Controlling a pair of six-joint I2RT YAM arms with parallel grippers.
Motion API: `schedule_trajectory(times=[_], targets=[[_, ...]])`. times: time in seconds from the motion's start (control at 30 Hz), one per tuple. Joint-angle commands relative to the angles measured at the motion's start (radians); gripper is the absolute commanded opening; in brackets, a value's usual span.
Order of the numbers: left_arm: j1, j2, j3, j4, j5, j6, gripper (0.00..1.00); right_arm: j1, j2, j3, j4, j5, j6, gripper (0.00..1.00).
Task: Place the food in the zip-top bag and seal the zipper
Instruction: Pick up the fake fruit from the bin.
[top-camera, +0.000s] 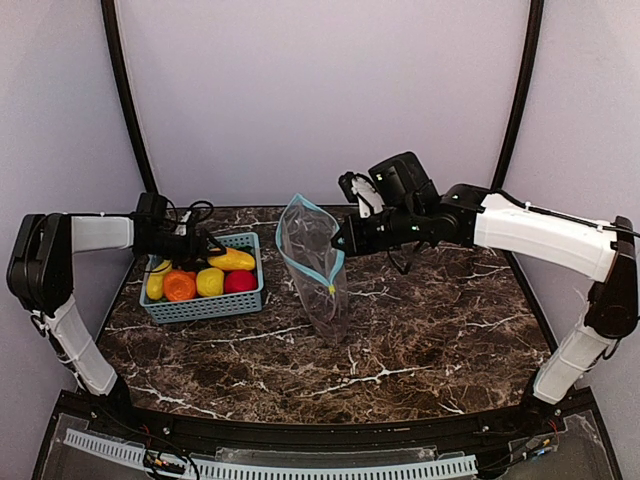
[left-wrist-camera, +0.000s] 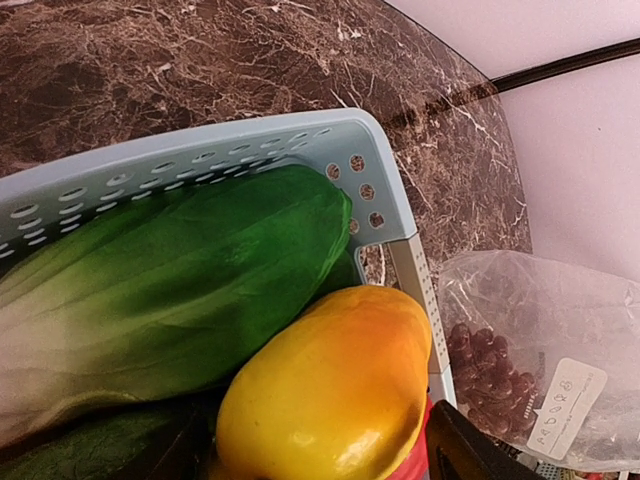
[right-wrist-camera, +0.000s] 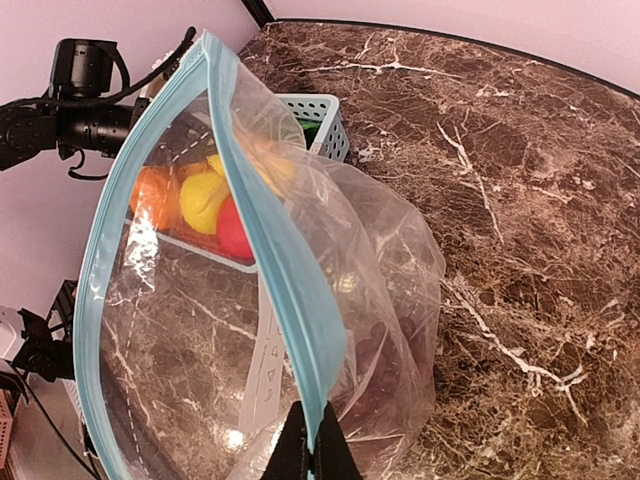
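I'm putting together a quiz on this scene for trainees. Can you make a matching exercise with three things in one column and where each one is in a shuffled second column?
1. grapes
2. cabbage
3. zipper

A. pinched in the right gripper
B. lying in the basket
C. inside the zip-top bag

Pairs: 1-C, 2-B, 3-A.

A: The table (top-camera: 400, 350)?
B: Polished dark stone, or a look-alike, with white veins. Glossy.
A: And the bag (top-camera: 318, 270)?
B: Thin clear plastic film, crinkled and catching glare. Its zipper (right-wrist-camera: 272, 240) is a smooth, duller teal plastic strip. The label (left-wrist-camera: 565, 400) looks like matt white paper.
A: The basket (left-wrist-camera: 200, 160)?
B: Matt pale-blue plastic, perforated. The cabbage (left-wrist-camera: 200, 270) has a soft satin sheen. The yellow fruit (left-wrist-camera: 330, 390) is smooth and glossy.
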Motion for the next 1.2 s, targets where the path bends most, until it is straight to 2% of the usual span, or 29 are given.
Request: schedule_trajectory(times=[0.0, 0.2, 0.43, 0.87, 1.07, 1.17], targets=[[0.0, 0.017, -0.023, 0.026, 0.055, -0.025, 0.73, -0.002, 0.008, 0.025, 0.016, -0.008, -0.006, 0.0], [-0.019, 0.021, -0.022, 0.028, 0.051, -0.028, 0.69, -0.002, 0.008, 0.024, 0.017, -0.011, -0.003, 0.0], [-0.018, 0.017, -0.019, 0.023, 0.041, -0.034, 0.56, -0.002, 0.005, 0.017, 0.017, -0.01, -0.001, 0.0], [-0.017, -0.058, -0.029, 0.038, 0.041, -0.025, 0.41, -0.001, 0.011, 0.022, 0.013, -0.017, 0.009, 0.0], [-0.018, -0.158, -0.067, 0.068, 0.005, -0.024, 0.38, -0.002, 0.008, 0.02, 0.007, -0.011, 0.012, 0.0], [-0.018, -0.285, -0.104, 0.061, -0.094, -0.024, 0.37, -0.002, 0.008, 0.024, -0.001, -0.007, 0.011, 0.0]])
